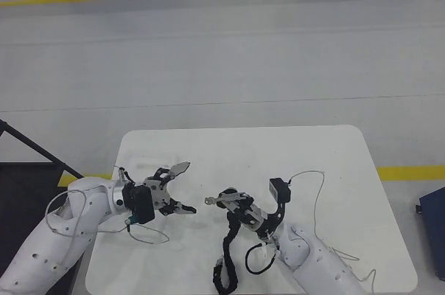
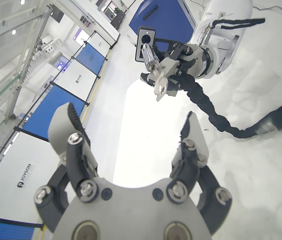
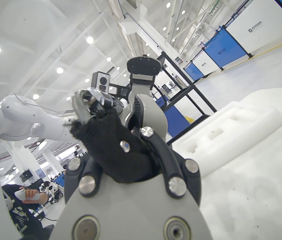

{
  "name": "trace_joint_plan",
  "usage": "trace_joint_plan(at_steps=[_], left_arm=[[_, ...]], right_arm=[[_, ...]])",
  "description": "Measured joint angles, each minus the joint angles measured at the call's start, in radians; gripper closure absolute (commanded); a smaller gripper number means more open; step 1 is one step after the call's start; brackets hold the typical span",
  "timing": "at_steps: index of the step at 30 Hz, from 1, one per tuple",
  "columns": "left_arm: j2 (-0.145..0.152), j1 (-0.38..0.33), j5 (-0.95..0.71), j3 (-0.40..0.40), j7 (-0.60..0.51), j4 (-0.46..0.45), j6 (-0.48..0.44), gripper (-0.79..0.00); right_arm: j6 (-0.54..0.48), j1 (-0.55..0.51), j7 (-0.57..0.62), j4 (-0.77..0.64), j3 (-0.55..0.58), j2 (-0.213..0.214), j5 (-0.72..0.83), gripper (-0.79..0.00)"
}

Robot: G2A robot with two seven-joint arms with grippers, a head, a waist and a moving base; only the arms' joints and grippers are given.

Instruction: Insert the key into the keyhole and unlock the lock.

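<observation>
Step in hand: the turn. The key [image 2: 161,87] looks seated in the keyhole, so judged from this, insertion is done and unlocking is not.
Lock [image 2: 148,56]: chrome body clamped in the right hand [image 1: 224,199], held up off the worktop [image 1: 318,162], keyhole end facing the left arm. The right wrist view shows the shackle loop above the lock's black cloth sleeve.
Key position: blade in the end of the lock, flat bow hanging out and tilted down toward the left arm. Nothing holds the bow.
Left hand [image 2: 129,112]: fingers spread wide, gripping nothing. It sits near the key, apart from it, and roughly facing the bow.
Right hand: closed on the lock body, the lock's black cloth sleeve held in the grip.
Next move calls for:
- closing the gap so the left fingers bracket the flat of the bow
- pinching across its faces, then rotating about the blade axis while the right hand keeps the lock fixed
Watch for:
- a small, thin bow, where an off-centre pinch may slip
- the key being pulled out instead of turned
Depth of key in keyhole: cannot tell exactly.
</observation>
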Motion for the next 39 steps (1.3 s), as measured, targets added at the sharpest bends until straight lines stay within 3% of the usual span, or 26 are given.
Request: trace_joint_plan(at_steps=[12,22,39], left_arm=[[0.003,0.04,-0.089,-0.052,-0.029,0.053,-0.05,-0.785],[0.005,0.099,-0.297,-0.1,-0.044,0.11,-0.181,-0.785],[0.005,0.099,-0.285,-0.1,-0.044,0.109,-0.177,-0.785]], right_arm=[[0.0,0.051,-0.004,0.032,0.0,-0.015,0.014,0.0],[0.0,0.126,-0.012,0.07,0.02,-0.03,0.003,0.0],[0.0,0.275,0.049,0.094,0.118,-0.025,-0.016,0.0]])
